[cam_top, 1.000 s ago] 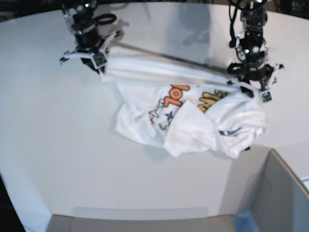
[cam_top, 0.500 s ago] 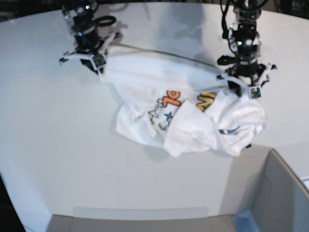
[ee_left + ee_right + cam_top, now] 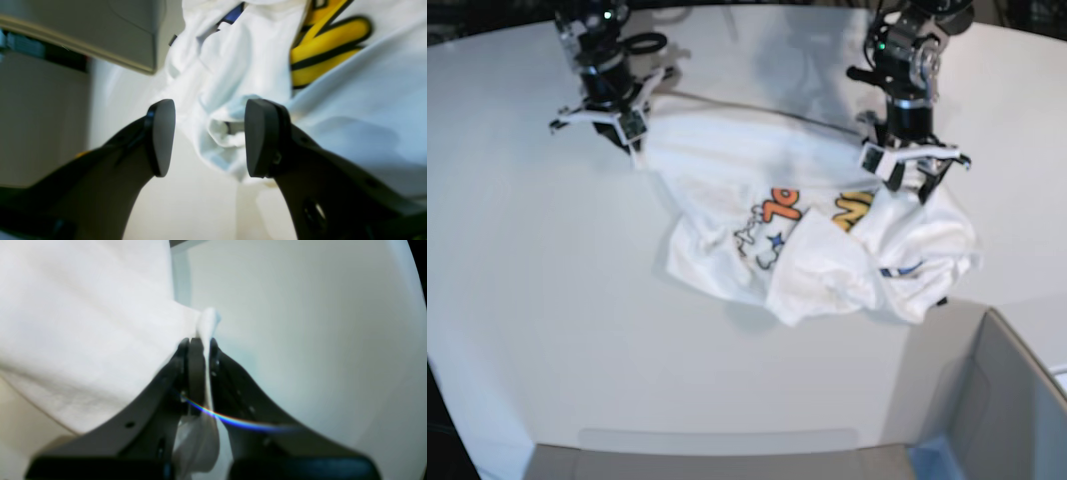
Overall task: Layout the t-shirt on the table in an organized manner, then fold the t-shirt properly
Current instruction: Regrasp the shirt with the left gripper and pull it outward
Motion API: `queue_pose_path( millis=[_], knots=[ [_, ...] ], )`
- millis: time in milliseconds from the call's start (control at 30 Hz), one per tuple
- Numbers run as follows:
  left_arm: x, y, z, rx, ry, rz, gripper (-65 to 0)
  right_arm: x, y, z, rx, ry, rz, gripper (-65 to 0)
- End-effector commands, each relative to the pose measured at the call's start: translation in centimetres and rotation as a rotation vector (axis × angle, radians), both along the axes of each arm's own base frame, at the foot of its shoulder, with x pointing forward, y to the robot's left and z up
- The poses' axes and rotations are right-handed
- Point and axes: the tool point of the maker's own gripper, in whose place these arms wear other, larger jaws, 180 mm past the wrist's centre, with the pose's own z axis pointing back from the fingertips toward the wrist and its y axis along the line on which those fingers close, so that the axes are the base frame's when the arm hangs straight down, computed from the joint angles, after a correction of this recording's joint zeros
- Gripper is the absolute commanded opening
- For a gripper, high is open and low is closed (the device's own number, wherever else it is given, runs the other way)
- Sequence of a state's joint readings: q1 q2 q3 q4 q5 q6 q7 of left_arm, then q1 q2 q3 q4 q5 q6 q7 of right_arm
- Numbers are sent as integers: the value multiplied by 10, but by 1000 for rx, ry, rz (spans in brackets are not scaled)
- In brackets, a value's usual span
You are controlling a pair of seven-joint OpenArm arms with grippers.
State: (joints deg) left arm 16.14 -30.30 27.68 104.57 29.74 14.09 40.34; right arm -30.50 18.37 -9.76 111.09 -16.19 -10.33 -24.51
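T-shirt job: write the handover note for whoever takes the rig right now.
Right gripper: shut on a pinch of the t-shirt edge, at the far side of the table.
Left gripper: open, jaws wide apart, hanging over a bunched fold of the shirt, holding nothing.
Shirt: crumpled mid-table, print partly showing, near end heaped beside the grey box.
Done: one edge gripped.
Left: grip with the left, spread the shirt flat, then fold it.
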Motion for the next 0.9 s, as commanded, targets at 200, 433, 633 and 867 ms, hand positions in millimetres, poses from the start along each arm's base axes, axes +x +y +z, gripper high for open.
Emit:
queue_pose_path(
  millis=[200,433,633,867],
  knots=[
    [18,10,-7,96,-17,-11,-311,3,1,9,5,-36,5,-650],
    [15,3,-19,125,63,-77,-314,2,1,9,5,-34,5,-650],
    [10,-5,-33,170,157,-169,-320,4,1,9,5,-38,5,-650],
    [27,4,-30,232,194,-97,-490,5,1,10,5,-41,5,-650]
  ],
)
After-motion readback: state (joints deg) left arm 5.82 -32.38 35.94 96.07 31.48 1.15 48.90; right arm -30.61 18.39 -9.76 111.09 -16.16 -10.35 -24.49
